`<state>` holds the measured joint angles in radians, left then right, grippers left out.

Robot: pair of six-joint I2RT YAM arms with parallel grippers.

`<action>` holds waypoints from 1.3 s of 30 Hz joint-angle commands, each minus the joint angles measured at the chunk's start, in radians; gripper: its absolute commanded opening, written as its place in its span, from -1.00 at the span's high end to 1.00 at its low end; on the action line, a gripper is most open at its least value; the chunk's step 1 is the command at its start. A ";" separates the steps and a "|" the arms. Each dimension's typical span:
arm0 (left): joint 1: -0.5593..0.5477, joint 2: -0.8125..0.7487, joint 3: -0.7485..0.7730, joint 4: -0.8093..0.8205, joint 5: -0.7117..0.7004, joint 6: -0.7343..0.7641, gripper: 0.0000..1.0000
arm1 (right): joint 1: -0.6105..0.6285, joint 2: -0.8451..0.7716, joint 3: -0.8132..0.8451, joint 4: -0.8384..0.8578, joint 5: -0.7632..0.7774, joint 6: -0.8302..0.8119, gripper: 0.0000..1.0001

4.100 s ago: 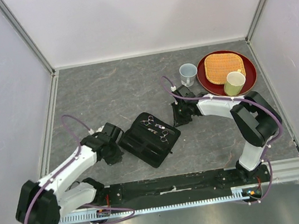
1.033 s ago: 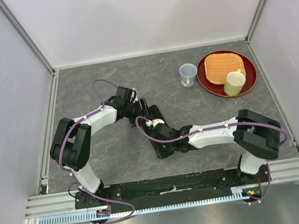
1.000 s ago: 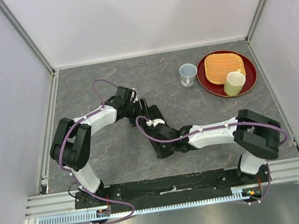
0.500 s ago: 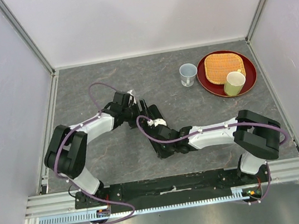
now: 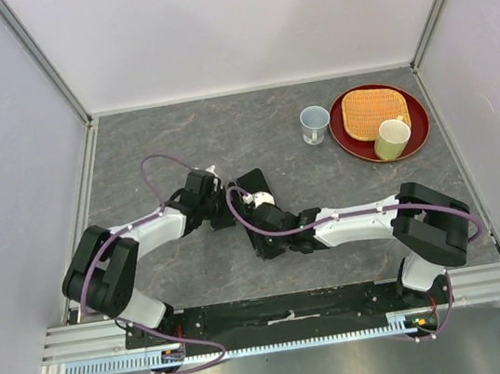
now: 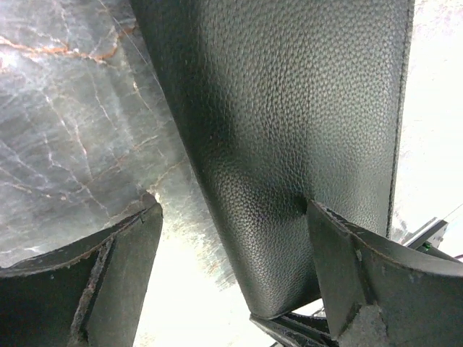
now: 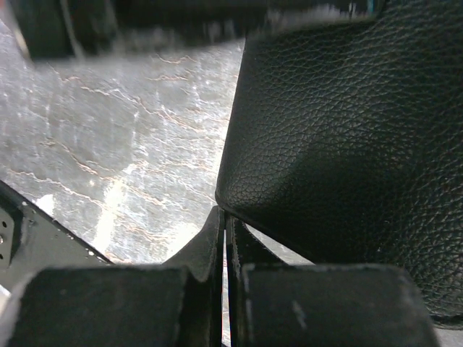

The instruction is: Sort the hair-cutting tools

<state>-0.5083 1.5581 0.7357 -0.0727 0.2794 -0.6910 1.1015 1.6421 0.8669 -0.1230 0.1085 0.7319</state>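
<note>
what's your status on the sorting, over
Left tool open, facing black case. Right tool shut, tips at the case's corner. Combs, scissors not in sight.

Case: centre of frame, on table.
Plate: upper right of table.
Cup: just left of plate.
Mat: on plate.
Mug: on plate, below mat.

Pale walls are enclosing a grey marbled tabletop on three sides, metal posts rising at the back corners. Light is glaring off the stone, and a slotted rail is running along the near edge.
</note>
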 commanded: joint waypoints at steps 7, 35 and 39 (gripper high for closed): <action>-0.044 -0.076 -0.226 0.244 -0.045 -0.110 -0.79 | 0.024 -0.005 0.101 0.085 -0.035 0.037 1.00; -0.062 0.017 -0.314 0.441 -0.187 -0.194 0.52 | 0.258 -0.007 -0.041 0.000 0.190 0.285 1.00; -0.062 0.014 -0.305 0.413 -0.197 -0.185 0.52 | 0.259 -0.033 -0.084 -0.030 0.230 0.310 1.00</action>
<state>-0.5674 1.5322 0.4198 0.4812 0.2630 -0.9184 1.3174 1.6543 0.8303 -0.0944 0.3798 0.9890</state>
